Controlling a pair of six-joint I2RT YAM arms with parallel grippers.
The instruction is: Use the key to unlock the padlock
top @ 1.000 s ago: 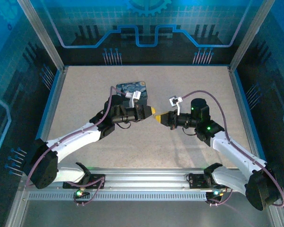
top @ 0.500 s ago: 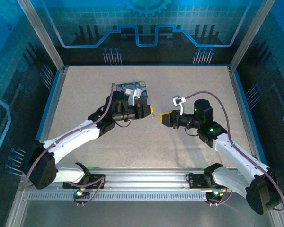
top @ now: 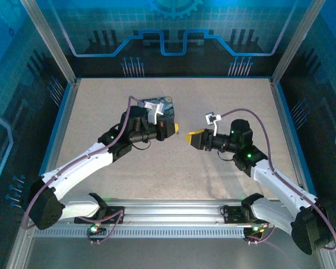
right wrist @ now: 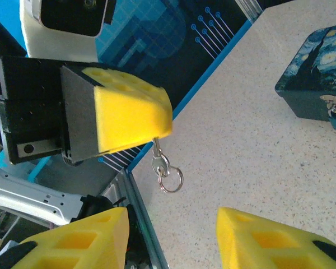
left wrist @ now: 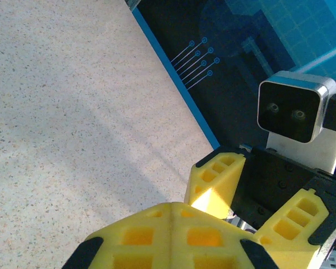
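Note:
My left gripper (top: 178, 130) is shut on the key (right wrist: 158, 159). The small silvery key hangs from its closed yellow fingertips (right wrist: 135, 119) with a key ring (right wrist: 172, 180) dangling below. My right gripper (top: 190, 137) faces it across a short gap, open, with nothing between its fingers (right wrist: 89, 238). The padlock (right wrist: 334, 107) is a tiny thing with a silvery shackle. It hangs on the front latch of the dark-blue painted tin (right wrist: 316, 70), which sits on the table behind the left gripper (left wrist: 172, 208). The right gripper's fingers (left wrist: 215, 182) appear in the left wrist view.
The tin (top: 159, 104) lies at the table's middle back, partly covered by the left wrist. A blue-edged wall (left wrist: 179, 92) borders the speckled tabletop (top: 224, 101). The metal rail (top: 173, 216) runs along the near edge.
The grippers were tip to tip a second ago and have drawn apart. The left one has pulled back to the left towards the tin, and the right one has eased back a little.

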